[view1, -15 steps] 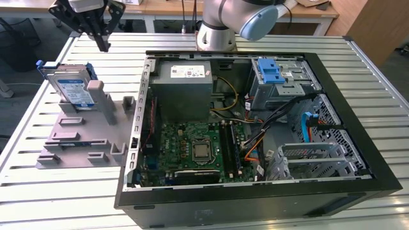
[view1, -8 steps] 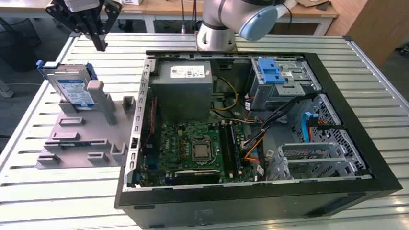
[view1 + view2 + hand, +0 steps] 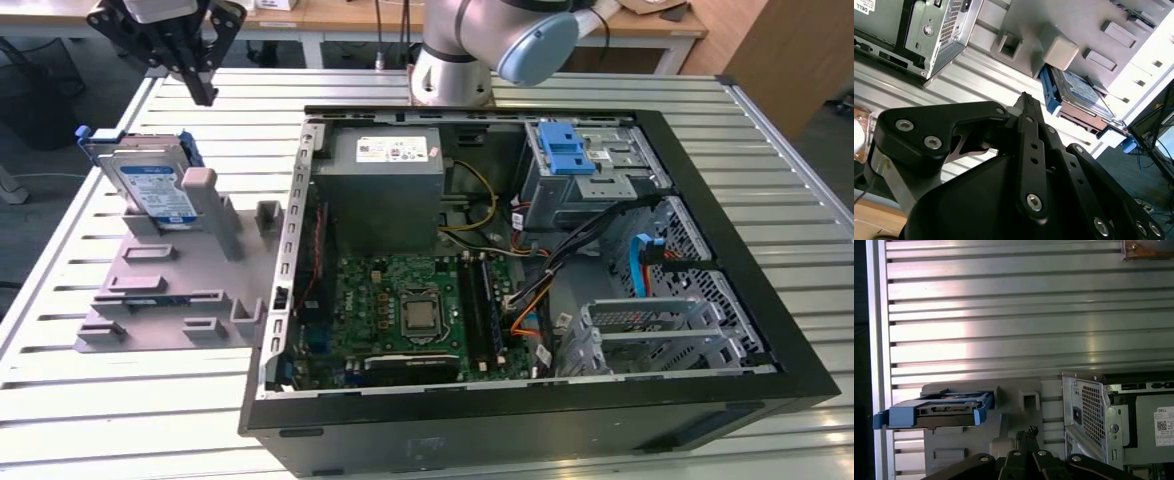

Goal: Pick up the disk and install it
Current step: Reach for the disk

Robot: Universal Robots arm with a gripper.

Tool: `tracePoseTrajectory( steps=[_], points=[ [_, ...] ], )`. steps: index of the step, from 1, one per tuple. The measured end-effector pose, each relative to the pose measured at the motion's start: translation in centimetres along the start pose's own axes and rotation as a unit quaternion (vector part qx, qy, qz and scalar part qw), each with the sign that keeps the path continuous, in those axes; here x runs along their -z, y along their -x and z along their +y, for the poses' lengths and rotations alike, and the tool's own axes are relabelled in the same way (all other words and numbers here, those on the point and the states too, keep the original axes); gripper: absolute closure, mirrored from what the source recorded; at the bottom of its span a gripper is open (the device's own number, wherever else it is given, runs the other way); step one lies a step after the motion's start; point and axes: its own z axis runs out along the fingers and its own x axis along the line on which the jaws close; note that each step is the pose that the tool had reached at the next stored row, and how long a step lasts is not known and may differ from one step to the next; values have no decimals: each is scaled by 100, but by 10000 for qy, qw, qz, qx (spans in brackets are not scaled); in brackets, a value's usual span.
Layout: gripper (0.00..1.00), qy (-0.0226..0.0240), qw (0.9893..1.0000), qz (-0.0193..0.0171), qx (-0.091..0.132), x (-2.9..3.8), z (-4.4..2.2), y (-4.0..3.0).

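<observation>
The slatted aluminium table [image 3: 120,420] carries everything, and its ridged, shiny surface would likely let a dropped part skid or land edge-down in a groove. On it lies the open black computer tower case [image 3: 534,410], whose raised walls and loose orange and black cables near the grey metal drive cage [image 3: 594,190] could snag a carried load. The cage sits deep in the near right corner, so a tilted approach would probably jam against its sides. At the exterior view's left, just beside the case, rests the flat grey plastic fixture [image 3: 160,300] with its upright blocks. The disk [image 3: 150,185], a silver hard drive with a blue-and-white label in a blue plastic carrier frame, stands on edge in this fixture, leaning a little, with a pale block [image 3: 198,185] close against its face. The black claw [image 3: 203,95] hangs above and beyond the disk, well apart from it, its fingers pressed together on nothing – seen also in both wrist views [image 3: 1026,100] [image 3: 1026,432]. Descending clenched, it would likely strike the frame's top edge and tip the drive – or clip the pale block. A grip on the thin blue frame alone might flex and slip.
</observation>
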Motion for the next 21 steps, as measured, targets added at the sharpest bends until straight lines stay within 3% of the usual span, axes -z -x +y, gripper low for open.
tracePoseTrajectory(
  steps=[21],
  points=[
    [89, 0, 10000, 0, 0, -10, 40, -232]
  ],
)
